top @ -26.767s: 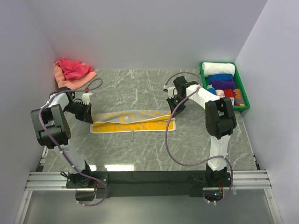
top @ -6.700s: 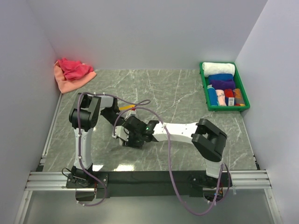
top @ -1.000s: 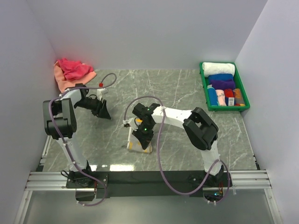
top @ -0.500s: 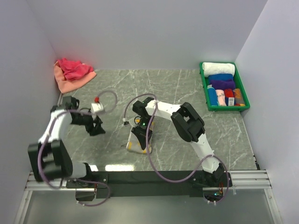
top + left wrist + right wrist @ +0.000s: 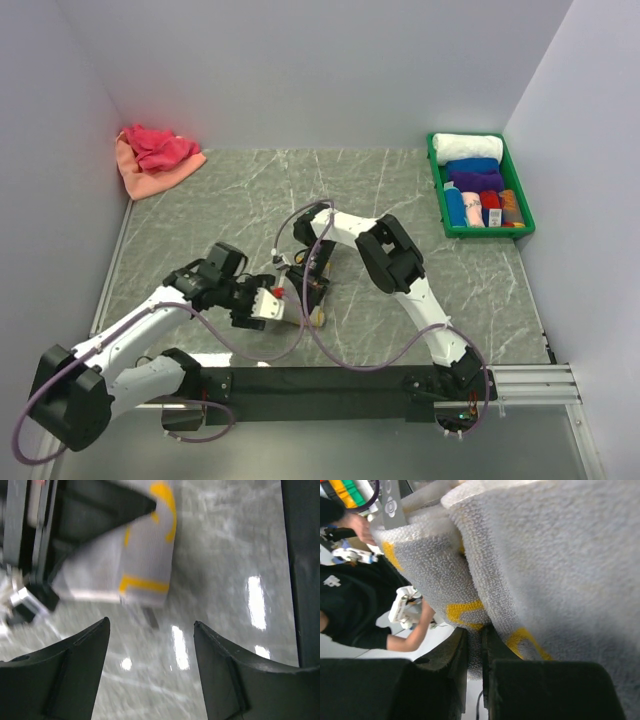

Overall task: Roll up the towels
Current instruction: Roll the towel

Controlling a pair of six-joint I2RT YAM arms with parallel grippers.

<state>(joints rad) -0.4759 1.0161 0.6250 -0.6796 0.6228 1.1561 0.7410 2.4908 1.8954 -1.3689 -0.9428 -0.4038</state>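
Note:
A grey towel with yellow markings [image 5: 545, 555] is partly rolled, and my right gripper [image 5: 481, 647] is shut on a fold of it. From above, my right gripper [image 5: 308, 290] points down at the table's centre front; only a small bit of the towel [image 5: 318, 317] shows beneath it. My left gripper [image 5: 265, 305] sits just left of it, open and holding nothing. Ahead of the open left gripper [image 5: 151, 625], the towel [image 5: 145, 555] rests on the marble surface, with the dark right gripper on it.
A heap of pink and orange towels [image 5: 155, 155] lies in the back left corner. A green tray [image 5: 490, 232] with several rolled towels stands at the back right. The right arm's cable [image 5: 300, 340] loops across the table's front.
My left arm has swung from the left side to the centre front beside the towel, and its jaws have widened. My right gripper keeps its hold on the towel.

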